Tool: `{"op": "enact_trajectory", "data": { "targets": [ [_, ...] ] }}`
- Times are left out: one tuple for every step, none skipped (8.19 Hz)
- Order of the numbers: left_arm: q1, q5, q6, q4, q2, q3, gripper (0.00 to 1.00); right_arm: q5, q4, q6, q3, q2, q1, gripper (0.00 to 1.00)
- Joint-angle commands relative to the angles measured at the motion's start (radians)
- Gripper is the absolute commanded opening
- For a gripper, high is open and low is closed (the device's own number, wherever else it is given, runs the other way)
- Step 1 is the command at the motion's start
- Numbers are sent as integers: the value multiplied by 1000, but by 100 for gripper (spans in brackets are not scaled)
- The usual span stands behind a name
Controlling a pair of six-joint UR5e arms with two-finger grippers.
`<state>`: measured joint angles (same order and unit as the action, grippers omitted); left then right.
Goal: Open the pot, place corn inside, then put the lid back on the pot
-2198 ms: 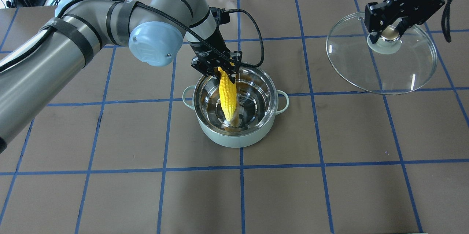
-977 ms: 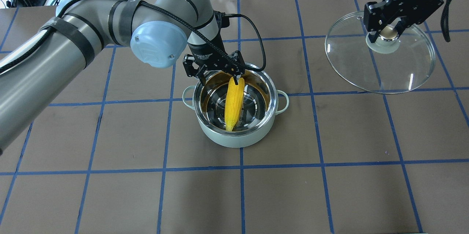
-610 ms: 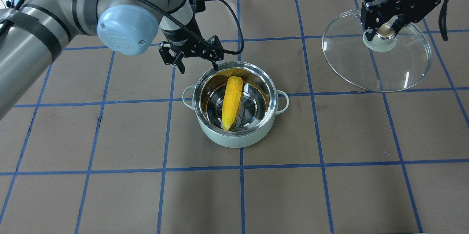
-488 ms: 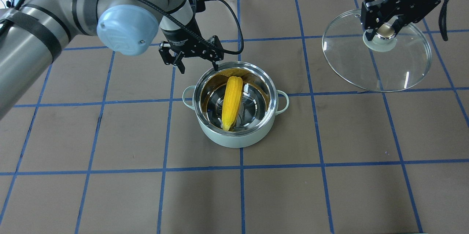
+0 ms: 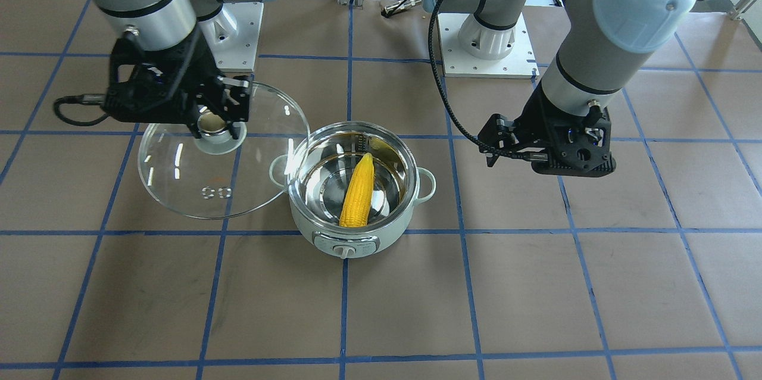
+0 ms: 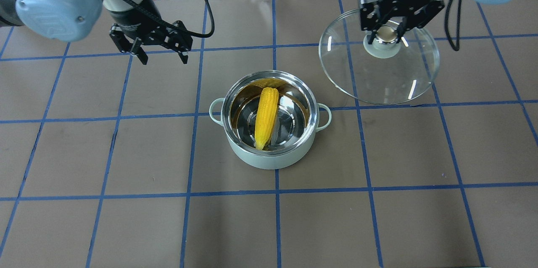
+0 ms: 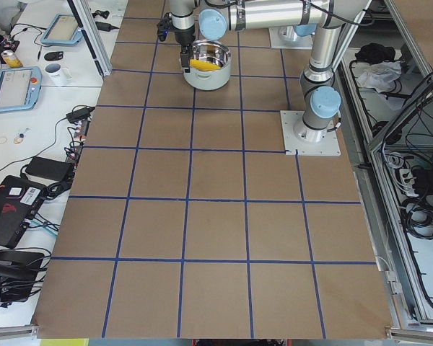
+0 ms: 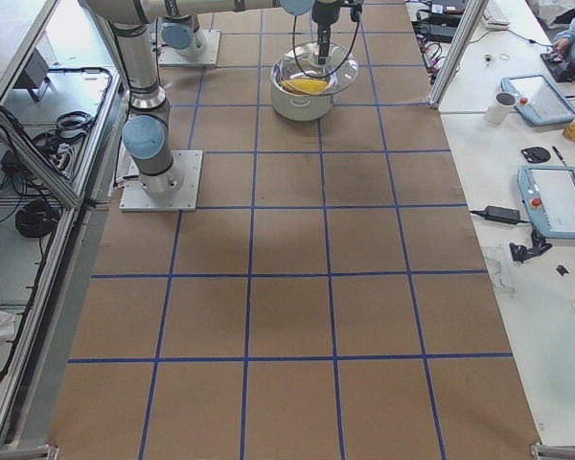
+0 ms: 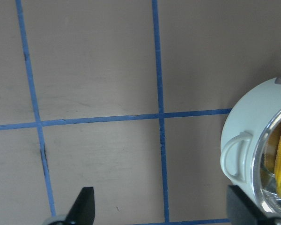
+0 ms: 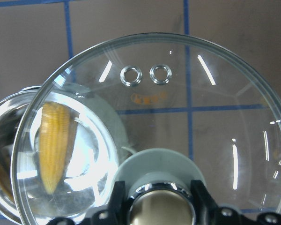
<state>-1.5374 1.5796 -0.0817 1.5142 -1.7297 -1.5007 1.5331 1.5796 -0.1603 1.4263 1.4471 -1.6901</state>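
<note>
When viewed from overhead, found the pot [image 6: 273, 159] standing uncovered near the middle of the table [image 6: 126, 154], with the corn [image 6: 266, 116] lying inside on the steel floor. Ran from 12 to 6 o'clock across the bowl, blunt end against the wall at 12, pointed tip near 6. Touched by neither gripper.

Noted the right gripper [image 6: 386, 35] at about 1 o'clock from the pot, fingers clamped on either side of the gold-topped knob of the lid [image 6: 378, 79]. Hung about level from that grip, near edge reaching toward the pot's 3 o'clock handle. Could not tell whether touching there. Saw, through the glass in the right wrist view, the corn at 8 o'clock and two vent holes near 12.

Placed the left gripper [image 6: 163, 59] at about 10 o'clock from the pot, well apart from it, fingers spread wide and holding nothing. Caught, in the left wrist view, the pot's side, one loop handle at 3 o'clock and part of the corn.
</note>
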Motion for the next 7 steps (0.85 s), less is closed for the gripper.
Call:
{"op": "enact_trajectory", "data": {
  "targets": [
    [46,48,-90,12,25,10,100,-14,90,-148,0,-77,-216,0],
    [55,59,-101,12,27,20,100,-16,136,-229,2,-111,-258,0],
    [62,59,-101,11,32,25,100,-28,155,-255,14,-132,-285,0],
    [62,56,-101,9,32,25,100,-27,167,-289,23,-154,-308,0],
    [62,53,-101,9,39,25,100,-27,198,-295,38,-158,-315,0],
    [59,48,-101,6,51,23,100,-16,209,-292,60,-162,-315,0],
    [57,59,-89,4,62,25,100,-11,235,-304,74,-168,-315,0]
  ]
}}
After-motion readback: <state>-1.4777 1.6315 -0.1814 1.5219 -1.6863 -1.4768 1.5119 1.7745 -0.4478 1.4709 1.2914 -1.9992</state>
